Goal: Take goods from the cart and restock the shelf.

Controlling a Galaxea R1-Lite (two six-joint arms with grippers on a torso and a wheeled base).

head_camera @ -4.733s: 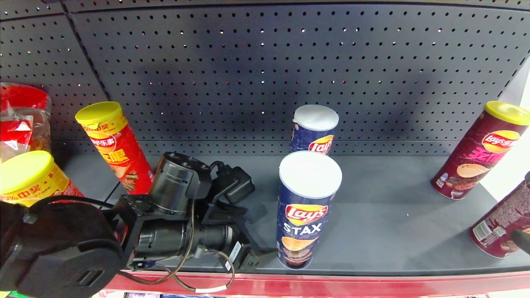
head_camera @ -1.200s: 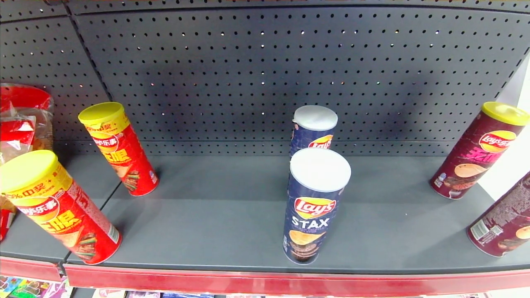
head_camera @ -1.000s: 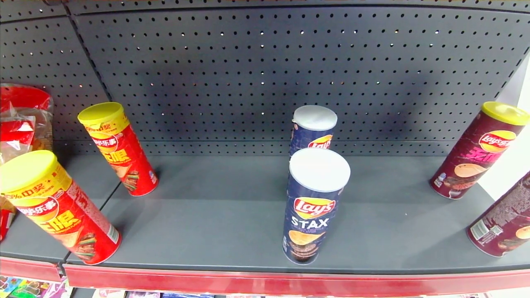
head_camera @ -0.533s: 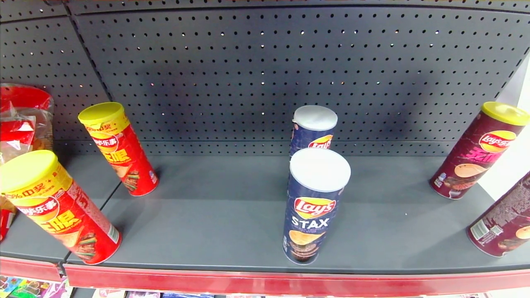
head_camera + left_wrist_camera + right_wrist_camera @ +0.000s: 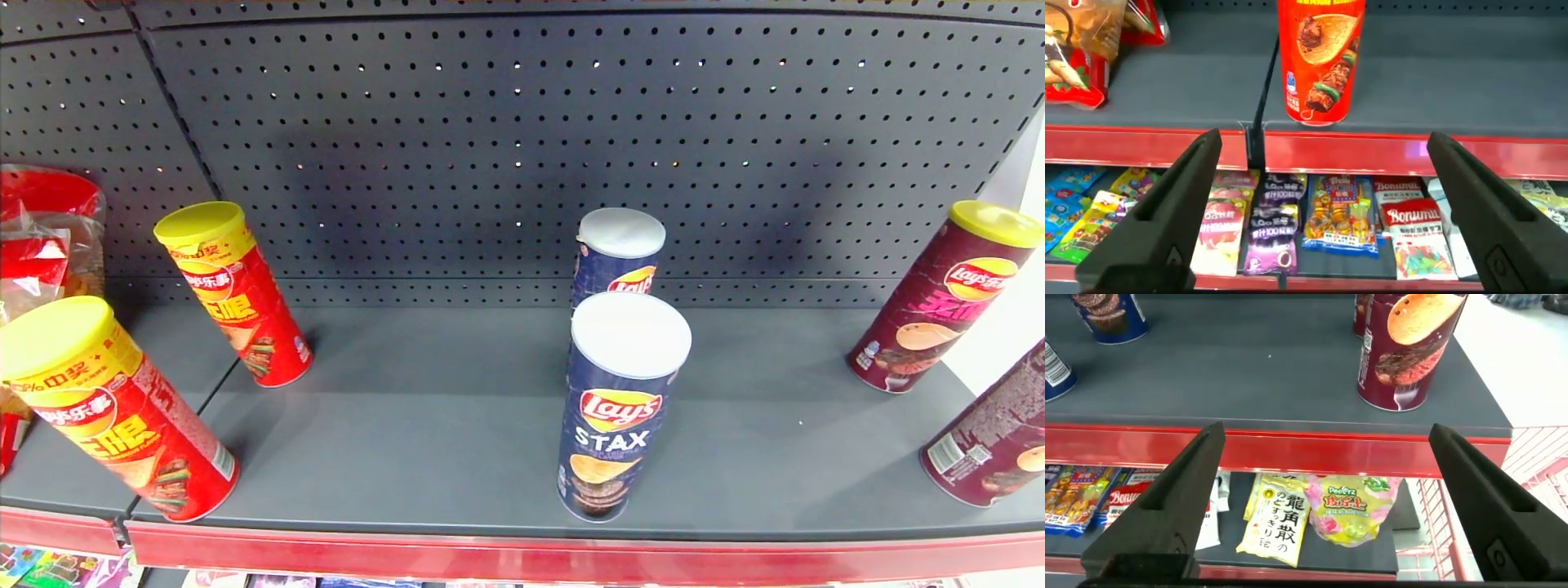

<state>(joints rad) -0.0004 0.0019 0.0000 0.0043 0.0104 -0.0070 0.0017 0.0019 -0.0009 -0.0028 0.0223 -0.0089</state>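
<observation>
Two red cans with yellow lids stand on the grey shelf [image 5: 424,433], one at the front left [image 5: 122,416] and one further back [image 5: 233,294]. Two blue cans with white lids stand mid-shelf, front [image 5: 616,408] and back [image 5: 619,257]. Two maroon cans stand at the right, one at the back [image 5: 939,302] and one at the front edge [image 5: 992,441]. My left gripper [image 5: 1324,143] is open and empty in front of the shelf lip, facing a red can [image 5: 1323,57]. My right gripper [image 5: 1328,433] is open and empty before the lip, near a maroon can [image 5: 1404,351].
The red shelf lip [image 5: 571,559] runs along the front. A lower shelf holds several snack packets [image 5: 1339,220] and bags [image 5: 1315,510]. Bagged goods [image 5: 41,237] sit at the far left. A pegboard [image 5: 522,147] backs the shelf. Free shelf room lies between the can groups.
Since 4.7 s ago my left arm has pulled back off the shelf, and the front blue can stands slightly further right. Nothing has changed over the last second.
</observation>
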